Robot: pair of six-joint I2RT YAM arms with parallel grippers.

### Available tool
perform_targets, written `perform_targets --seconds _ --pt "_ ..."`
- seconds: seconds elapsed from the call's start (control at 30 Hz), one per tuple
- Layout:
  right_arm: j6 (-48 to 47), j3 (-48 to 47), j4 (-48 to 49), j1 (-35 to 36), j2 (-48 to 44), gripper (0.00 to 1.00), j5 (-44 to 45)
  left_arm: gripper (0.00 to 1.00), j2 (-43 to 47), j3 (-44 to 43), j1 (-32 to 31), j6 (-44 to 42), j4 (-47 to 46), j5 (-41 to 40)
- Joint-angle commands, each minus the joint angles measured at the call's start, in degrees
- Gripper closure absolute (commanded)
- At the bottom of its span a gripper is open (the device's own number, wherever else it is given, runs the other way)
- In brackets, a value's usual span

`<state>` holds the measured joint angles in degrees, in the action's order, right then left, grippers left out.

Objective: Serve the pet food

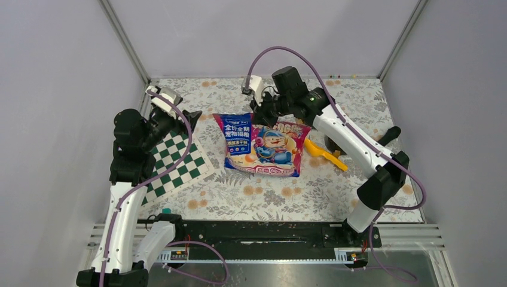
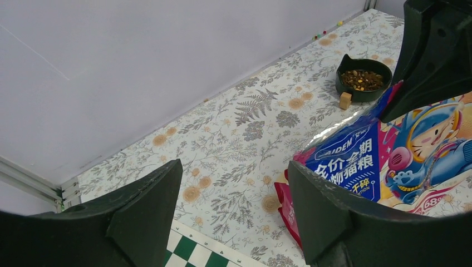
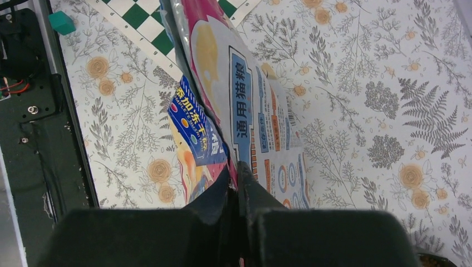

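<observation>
Nearest the arm bases a checkered mat lies on the floral worktop. Beyond it, about the middle, the glossy bag is held up with its cartoon cat facing the arm bases, and most of the pet food is presumably inside it, out of sight. An orange scoop lies just beside the bag's right edge. The left hand hovers over the mat's far corner, near the bag's left side, its jaws wide apart and holding nothing. At the bag's top edge the right hand is clamped tight, and the right wrist view shows its fingers pinching a thin fold of film. Whether the bag is open there I cannot tell. Farther back, the left wrist view shows a black bowl with a shallow layer of brown pellets in it and a small tan cube against its wall. The film looks slick and limp, and the loose mass inside will likely slump and shift its weight when the bag tilts, so a pinch on a single fold may creep. The doubled top seam or a corner seems the surer hold, with the free hand steadying the opposite side. The pellets themselves are probably light, hard and quick to roll and scatter, so they are better poured or scooped than gripped.
</observation>
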<state>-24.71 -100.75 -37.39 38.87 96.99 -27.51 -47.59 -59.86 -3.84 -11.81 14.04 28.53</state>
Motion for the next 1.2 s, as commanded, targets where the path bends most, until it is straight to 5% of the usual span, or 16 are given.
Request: perform_targets --seconds 0.0,0.63,0.9,1.07,1.17 --pt "3.98 -4.82 2.82 0.66 -0.46 1.00 2.94 0.29 0.21 -1.66 -0.03 0.69 -2.31 0.68" --pt "37.43 -31.37 12.38 3.70 6.54 1.00 29.37 0.29 0.23 0.83 -0.03 9.02 -6.22 1.91" --pt "43.94 -33.84 12.20 4.42 9.42 1.00 38.38 0.28 -1.02 0.62 -0.03 11.65 -7.74 1.44" --pt "42.51 -33.10 10.94 4.49 9.59 0.46 37.95 0.28 -1.86 0.67 0.01 13.13 -7.96 1.44" --pt "40.22 -32.59 9.68 4.19 8.05 0.35 37.86 0.28 -1.98 1.36 -0.03 13.92 -8.17 0.88"
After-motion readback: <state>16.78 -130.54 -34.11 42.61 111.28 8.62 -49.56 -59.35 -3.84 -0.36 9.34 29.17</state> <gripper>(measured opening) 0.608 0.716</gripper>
